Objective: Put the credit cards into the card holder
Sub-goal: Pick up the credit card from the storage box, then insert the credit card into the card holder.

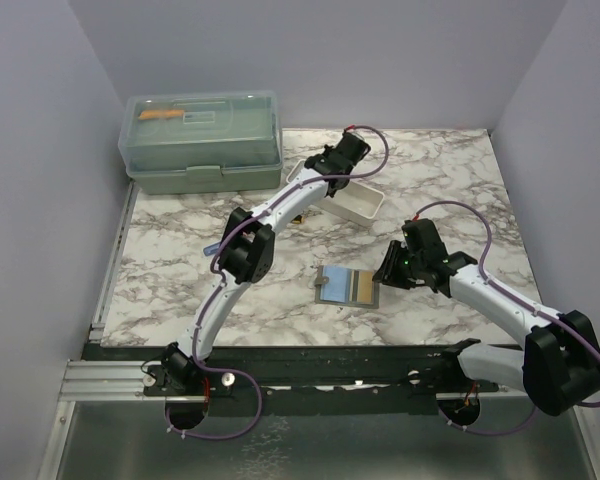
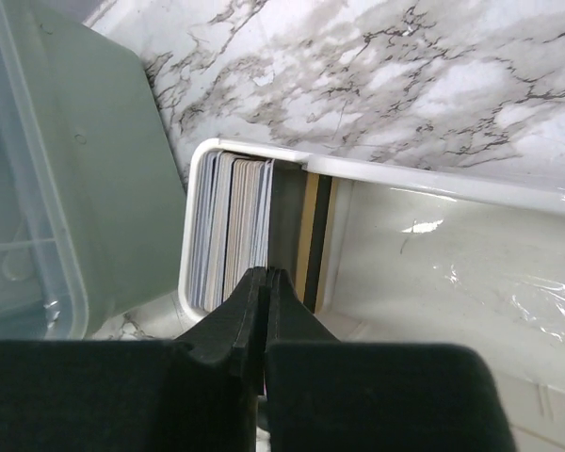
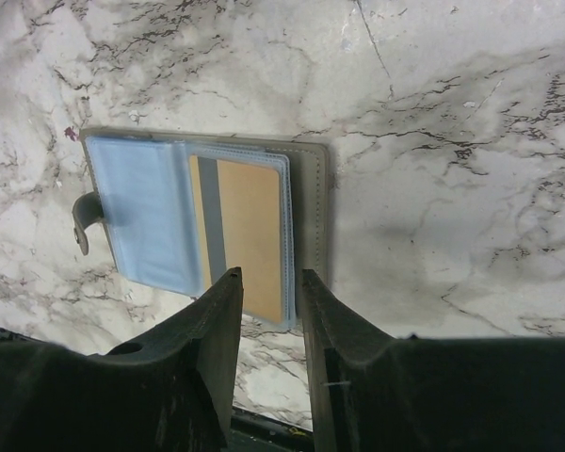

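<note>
Marble-patterned surface (image 1: 180, 270): the grey card holder (image 3: 311, 188) lies open near the centre, a tan card in its blue sleeves, with the right fingers (image 3: 221, 320) standing apart just off its right edge. At the far white tray (image 2: 433, 179), the left fingers (image 2: 250, 311) are pressed together at the top edges of the credit cards (image 2: 231, 226) standing upright in its left end.

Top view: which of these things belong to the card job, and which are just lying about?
Belong to the job:
- credit cards, standing in the white tray
- card holder, lying open

Just lying about:
- green lidded box
</note>
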Robot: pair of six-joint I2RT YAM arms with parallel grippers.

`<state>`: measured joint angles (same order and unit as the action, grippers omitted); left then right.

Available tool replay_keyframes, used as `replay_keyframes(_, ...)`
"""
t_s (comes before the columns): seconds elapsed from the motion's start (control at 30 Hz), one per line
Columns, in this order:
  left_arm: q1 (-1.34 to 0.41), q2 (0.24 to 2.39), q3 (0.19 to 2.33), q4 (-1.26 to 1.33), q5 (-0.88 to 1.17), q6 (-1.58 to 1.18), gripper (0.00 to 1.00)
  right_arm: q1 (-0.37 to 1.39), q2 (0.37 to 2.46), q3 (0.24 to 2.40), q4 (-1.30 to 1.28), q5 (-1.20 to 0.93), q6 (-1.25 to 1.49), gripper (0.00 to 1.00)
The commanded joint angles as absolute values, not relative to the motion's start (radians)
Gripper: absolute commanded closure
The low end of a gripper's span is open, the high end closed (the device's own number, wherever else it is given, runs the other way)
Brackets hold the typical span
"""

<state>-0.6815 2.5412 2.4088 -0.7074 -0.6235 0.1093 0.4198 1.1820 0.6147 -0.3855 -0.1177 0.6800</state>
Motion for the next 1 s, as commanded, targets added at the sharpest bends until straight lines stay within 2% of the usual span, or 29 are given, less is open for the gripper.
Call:
replay_keyframes(0.0,-0.686,2.402,2.394,-0.723,-0.562,0.071,1.00,0.422,1.186,0.625,-0.377,-0.139,0.677,0.65)
replay_keyframes(0.27,-0.695,2.259,2.392,-0.827,-0.382,-0.133,1.00,0.422,1.173,0.656,-0.379,-0.149,0.671,0.65)
replay_keyframes(0.33,-0.687,2.199,2.386,-0.869,-0.240,-0.237,1.00,0.422,1.165,0.664,-0.360,-0.169,0.671,0.64)
replay_keyframes(0.47,-0.669,2.035,2.202,-0.788,0.130,-0.407,1.00,0.421,1.146,0.677,-0.271,-0.257,0.700,0.63)
replay_keyframes(0.57,-0.656,1.906,1.992,-0.632,0.326,-0.510,1.00,0.413,1.103,0.663,-0.148,-0.337,0.750,0.61)
replay_keyframes(0.73,-0.609,1.694,1.541,-0.242,0.557,-0.751,1.00,0.338,1.001,0.548,0.150,-0.474,0.894,0.51)
replay_keyframes(0.83,-0.584,1.601,1.250,0.082,0.627,-0.969,1.00,0.311,0.962,0.478,0.315,-0.508,0.973,0.42)
replay_keyframes(0.97,-0.566,1.529,1.013,0.373,0.626,-1.153,1.00,0.304,0.971,0.423,0.455,-0.530,1.060,0.40)
